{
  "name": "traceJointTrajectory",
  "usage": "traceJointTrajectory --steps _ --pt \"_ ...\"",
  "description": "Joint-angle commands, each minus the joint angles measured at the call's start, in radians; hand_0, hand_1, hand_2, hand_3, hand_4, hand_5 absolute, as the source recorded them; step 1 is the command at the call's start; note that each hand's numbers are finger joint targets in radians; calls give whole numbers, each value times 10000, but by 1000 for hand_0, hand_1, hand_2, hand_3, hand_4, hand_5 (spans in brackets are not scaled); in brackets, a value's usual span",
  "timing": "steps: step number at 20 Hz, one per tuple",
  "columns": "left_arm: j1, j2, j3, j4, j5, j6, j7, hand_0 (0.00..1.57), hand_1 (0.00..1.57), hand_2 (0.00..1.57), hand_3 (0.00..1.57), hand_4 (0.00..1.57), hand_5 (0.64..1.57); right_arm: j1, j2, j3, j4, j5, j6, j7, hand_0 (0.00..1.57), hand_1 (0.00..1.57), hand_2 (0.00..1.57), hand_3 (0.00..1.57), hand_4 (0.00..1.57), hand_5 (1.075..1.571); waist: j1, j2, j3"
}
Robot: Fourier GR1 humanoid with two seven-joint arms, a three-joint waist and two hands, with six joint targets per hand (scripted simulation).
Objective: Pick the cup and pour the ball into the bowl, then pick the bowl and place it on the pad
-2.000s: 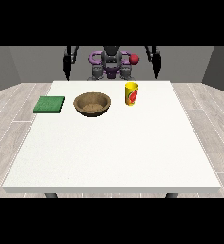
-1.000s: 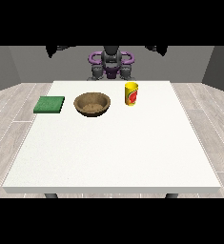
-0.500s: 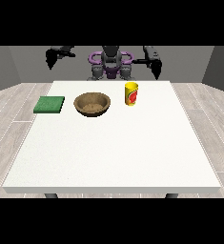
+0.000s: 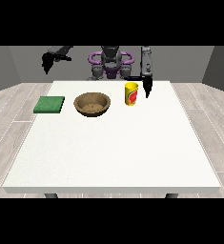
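A yellow cup (image 4: 131,94) with a red mark stands upright on the white table (image 4: 113,147) at the far side, right of centre. A brown wooden bowl (image 4: 92,104) sits to its left. Further left lies a flat green pad (image 4: 49,104). No ball shows in this view. The hand at the view's right (image 4: 147,86) hangs down just right of the cup, close to it, fingers pointing at the table, holding nothing. The hand at the view's left (image 4: 47,61) is raised in the air beyond the table's far left corner, well away from the pad.
The robot's torso (image 4: 110,64) stands behind the far table edge. Grey wooden floor surrounds the table. The near half of the table holds nothing.
The hand at the view's right has come forward from the robot's side to beside the cup. The hand at the view's left has swung outward and stays raised. Cup, bowl and pad have not moved.
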Motion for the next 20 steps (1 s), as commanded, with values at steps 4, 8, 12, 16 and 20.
traceJointTrajectory --steps 4,8,12,16,20 --pt "-1001 -252 9 2079 -331 700 -1211 0 0 0 0 0 1519 -106 -155 -310 1322 141 528 -1315 0 0 0 0 0 1571 44 273 5" --pt "-1644 -77 348 3682 -211 666 -2303 0 0 0 0 0 1520 -634 -56 -232 848 -86 84 -169 0 0 0 0 0 1571 -14 232 0" --pt "-2306 23 686 4572 -55 957 -2909 0 0 0 0 0 1523 -655 -37 -62 969 281 162 -713 0 0 0 0 0 1571 -189 683 0" --pt "-2757 157 748 5088 50 746 -3069 0 0 0 0 0 1559 -697 -130 -169 1283 388 313 -1341 0 0 0 0 0 1571 -344 975 0" --pt "-1694 -274 -46 4865 -1486 3346 -4016 1286 1286 1571 1571 1403 1268 -1043 -506 -406 1357 189 470 -1175 0 0 0 0 0 1570 -486 1081 6"
